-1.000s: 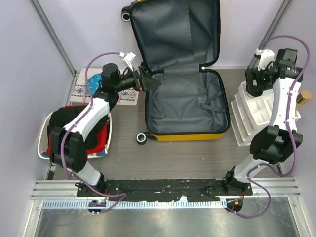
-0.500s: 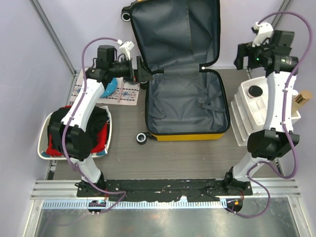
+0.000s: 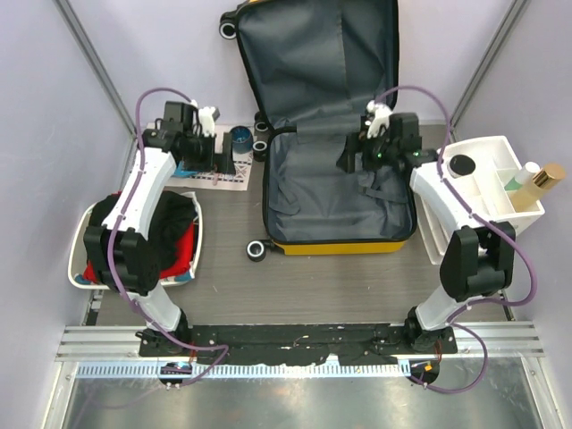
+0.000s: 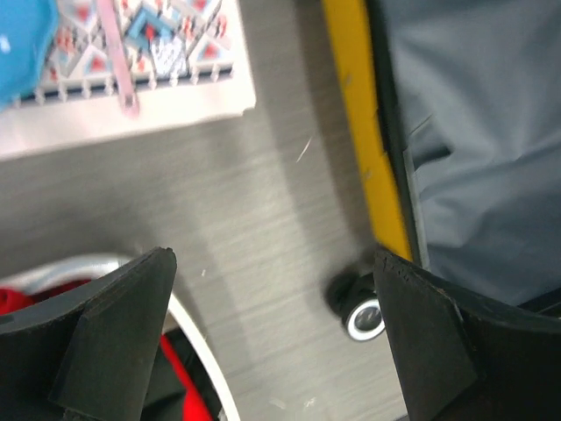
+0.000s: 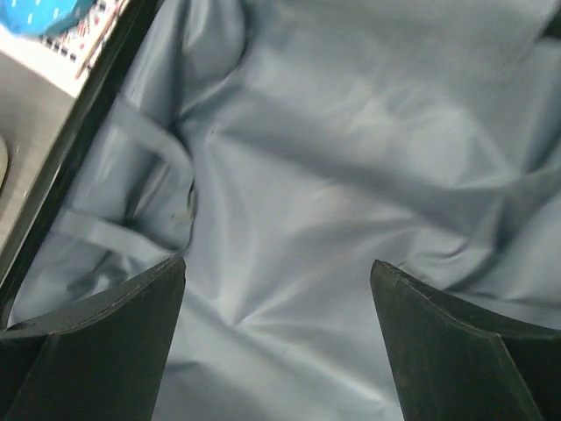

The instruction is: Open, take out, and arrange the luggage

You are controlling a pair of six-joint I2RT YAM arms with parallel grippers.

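the yellow suitcase (image 3: 322, 192) lies open mid-worktop (image 3: 340, 281), lid propped against the back wall, grey lining showing; the right claw (image 5: 279, 267) hangs over that lining, jaws wide, holding nothing; the left claw (image 4: 273, 263), also wide and empty, hovers just beside the suitcase's left edge, near a patterned mat (image 4: 131, 79)

Luggage (image 3: 335, 183): yellow shell, dark grey lining, black wheels; mat (image 4: 149, 79): white, blue-red geometric print; tray (image 3: 77, 268): white, with red and black cloth (image 3: 179, 246); tabletop (image 3: 340, 286): grey wood-grain.
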